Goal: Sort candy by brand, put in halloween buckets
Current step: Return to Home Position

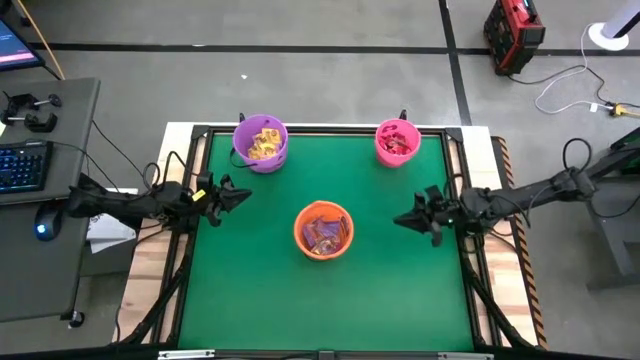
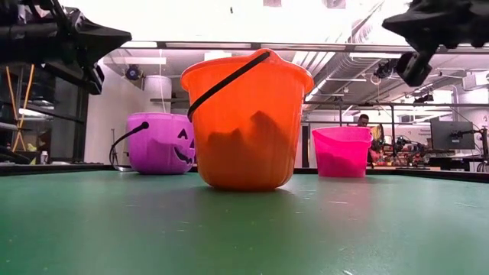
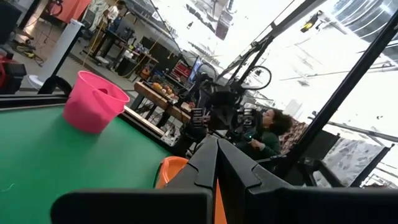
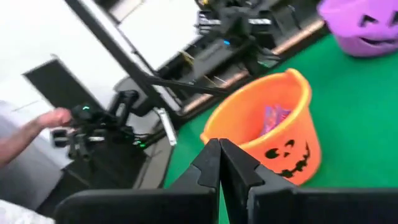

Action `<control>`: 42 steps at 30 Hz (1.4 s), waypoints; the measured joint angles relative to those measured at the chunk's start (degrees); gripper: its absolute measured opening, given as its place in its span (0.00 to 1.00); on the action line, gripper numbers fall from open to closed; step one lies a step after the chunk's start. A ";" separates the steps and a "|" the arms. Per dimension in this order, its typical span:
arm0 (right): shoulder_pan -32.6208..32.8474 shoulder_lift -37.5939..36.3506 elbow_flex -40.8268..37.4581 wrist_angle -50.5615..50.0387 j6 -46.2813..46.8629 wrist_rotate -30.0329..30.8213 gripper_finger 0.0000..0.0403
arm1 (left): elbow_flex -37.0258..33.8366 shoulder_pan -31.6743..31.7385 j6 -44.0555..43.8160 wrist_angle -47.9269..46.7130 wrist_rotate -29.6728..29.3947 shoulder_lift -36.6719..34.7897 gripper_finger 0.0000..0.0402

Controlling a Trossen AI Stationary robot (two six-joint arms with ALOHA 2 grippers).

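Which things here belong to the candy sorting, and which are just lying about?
Part of the job:
purple bucket, pink bucket, orange bucket
candy inside the buckets
left gripper and right gripper, both shut, holding nothing

Lying about:
keyboard and mouse on the side desk
red case
cables

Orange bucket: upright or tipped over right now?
Upright. In the low view the orange bucket stands flat on its base; the high view looks straight into its open mouth, with candy inside.
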 joint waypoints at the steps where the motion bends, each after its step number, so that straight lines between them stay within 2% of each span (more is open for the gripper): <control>1: 0.00 -1.66 -1.74 1.53 -1.05 -0.70 0.00 | 0.00 0.00 0.00 -0.02 0.00 0.00 0.00; 7: -0.38 -11.08 -9.69 9.56 -8.76 -2.00 0.00 | 0.00 0.00 0.00 0.00 0.00 0.00 0.00; 12: -1.86 -15.62 -13.46 9.86 -18.32 -5.17 0.00 | 0.00 0.00 0.00 -0.07 -0.02 -0.06 0.00; 18: -4.64 -16.67 -13.83 -0.21 -25.51 -5.42 0.00 | 0.00 0.00 -0.02 -0.66 -0.02 -0.22 0.00; 22: -5.40 -16.62 -13.68 -9.82 -24.99 -5.36 0.00 | 0.07 -0.06 -0.02 -6.58 -0.02 -0.87 0.00; 26: -5.40 -15.55 -13.70 -9.87 -23.31 -6.42 0.00 | 0.11 -0.13 0.02 -21.39 0.73 -3.82 0.00; 33: -5.31 -16.64 -13.70 -9.95 -23.34 -6.47 0.00 | -0.04 -0.15 1.19 -22.51 9.11 -8.68 0.00; 36: -5.35 -21.79 -13.74 -9.62 -23.33 -6.51 0.00 | -0.05 -0.17 1.09 -22.71 10.58 -12.15 0.00; 39: -5.40 -27.91 -13.74 -9.66 -23.33 -6.51 0.00 | -0.04 -0.39 1.07 -22.75 10.53 -11.96 0.00; 42: -5.38 -28.26 -13.85 -6.73 -23.33 -6.43 0.00 | -0.04 -1.15 1.07 -22.68 10.59 -11.98 0.00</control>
